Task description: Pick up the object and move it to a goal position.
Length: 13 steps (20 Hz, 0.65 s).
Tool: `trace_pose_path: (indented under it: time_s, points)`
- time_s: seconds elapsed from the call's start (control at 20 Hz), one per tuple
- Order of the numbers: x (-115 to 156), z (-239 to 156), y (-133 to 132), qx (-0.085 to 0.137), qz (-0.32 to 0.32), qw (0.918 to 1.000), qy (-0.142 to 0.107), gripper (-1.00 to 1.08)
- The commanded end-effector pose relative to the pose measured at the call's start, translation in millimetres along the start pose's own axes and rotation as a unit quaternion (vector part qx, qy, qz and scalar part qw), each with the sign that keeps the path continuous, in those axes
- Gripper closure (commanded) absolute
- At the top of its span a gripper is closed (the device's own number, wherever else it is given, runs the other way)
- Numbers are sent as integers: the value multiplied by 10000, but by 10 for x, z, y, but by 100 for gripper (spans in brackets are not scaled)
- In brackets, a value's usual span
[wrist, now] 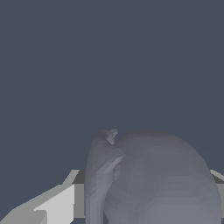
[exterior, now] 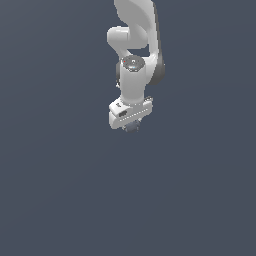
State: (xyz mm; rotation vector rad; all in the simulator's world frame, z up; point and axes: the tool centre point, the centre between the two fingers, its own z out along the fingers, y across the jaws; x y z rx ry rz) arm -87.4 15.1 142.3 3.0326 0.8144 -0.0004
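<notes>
The ball (wrist: 162,183) sat between the fingers (wrist: 98,175) of the claw (exterior: 131,126), directly under the arm (exterior: 134,80).

open space all round hand (exterior: 131,126)

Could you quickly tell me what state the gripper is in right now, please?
Gripper: closed on the ball, which fills the lower middle and right of the wrist view between both fingers; in the exterior view the ball is only a small dark shape beneath the hand.
</notes>
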Motion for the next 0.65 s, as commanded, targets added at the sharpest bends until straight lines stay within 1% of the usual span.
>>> trace_pose_path:
  time_s: [0.0,0.3,0.6]
  points:
    - [-37,-107,-149,-2,3,10000,-2,108]
    - [-80,-282,-381,1,3,10000,-1,108]
    - [-89,-344,-459,4,3,10000,1,108]
